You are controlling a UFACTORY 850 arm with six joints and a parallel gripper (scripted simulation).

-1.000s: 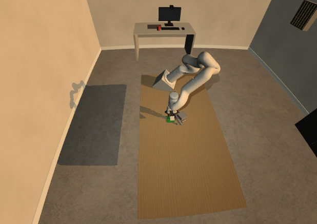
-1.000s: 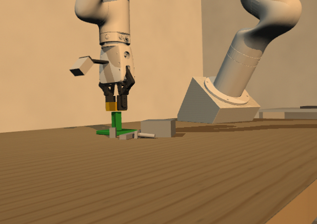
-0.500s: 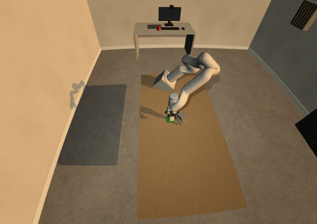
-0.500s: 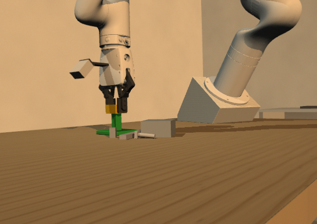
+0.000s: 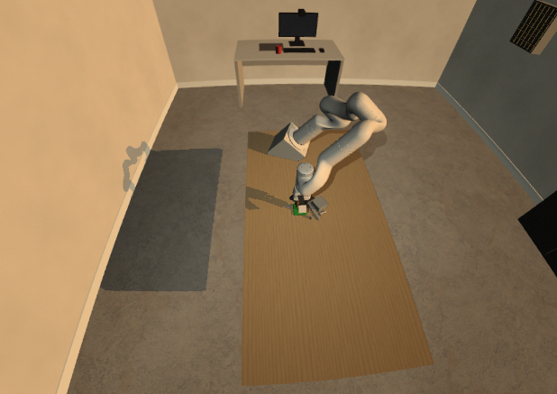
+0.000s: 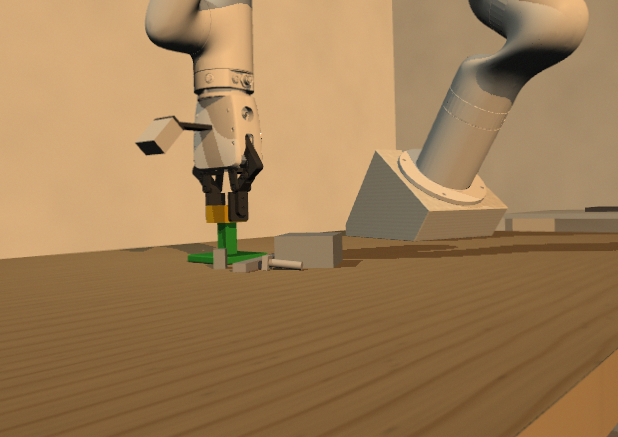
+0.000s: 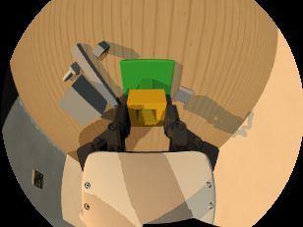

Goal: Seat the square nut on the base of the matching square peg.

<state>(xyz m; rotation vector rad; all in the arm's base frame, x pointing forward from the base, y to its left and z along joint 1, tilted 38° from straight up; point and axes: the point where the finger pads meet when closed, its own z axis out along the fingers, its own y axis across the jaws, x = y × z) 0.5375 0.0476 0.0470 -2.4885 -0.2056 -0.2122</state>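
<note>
- You see one pale arm (image 6: 500,48) bent over a wooden table (image 6: 350,348), its wrist pointing straight down at left of centre in the exterior view.
- The gripper (image 6: 227,208) is clamped on an orange nut (image 6: 216,214); its dark fingers (image 6: 239,204) pinch the nut's sides.
- The nut sits at the top of a green peg (image 6: 227,237), which rises from a flat green base (image 6: 250,257) on the table.
- Your progress, by my judgement: the nut is picked up, carried over and lined up with the peg. It is not yet down on the base, and the release is not yet done.
- In the wrist view the nut (image 7: 146,107) overlaps the green base (image 7: 148,69) at centre.
- You cannot tell whether the peg has entered the nut's hole; the fingers cover that joint.
- Small grey pieces (image 6: 287,263) and a grey block (image 6: 307,249) lie just right of the base; their shapes are hard to make out.
- In the top view the nut is hidden beneath the wrist.
</note>
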